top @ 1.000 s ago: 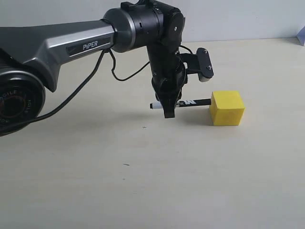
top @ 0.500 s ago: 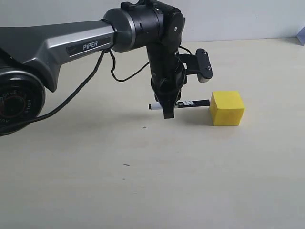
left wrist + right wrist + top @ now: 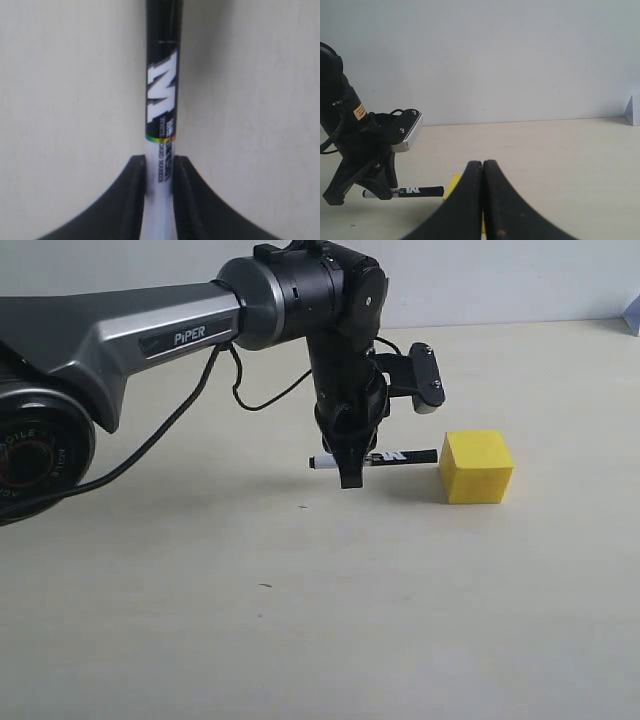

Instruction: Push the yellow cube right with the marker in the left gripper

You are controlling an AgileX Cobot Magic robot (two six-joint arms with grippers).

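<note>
The black left gripper (image 3: pixel 349 478) has eased slightly left over the pale beige tabletop (image 3: pixel 300 620), with a white wall (image 3: pixel 500 280) behind. Pointing down, it clamps the slim white-barrelled marker (image 3: pixel 402 456) level, its black end just beside the small yellow cube (image 3: pixel 477 467).

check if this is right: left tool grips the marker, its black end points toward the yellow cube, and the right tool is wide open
The right tool is not open: the right wrist view shows it shut, closed tight with no gap. The rest holds: the left tool grips the marker, black end toward the yellow cube.
</note>
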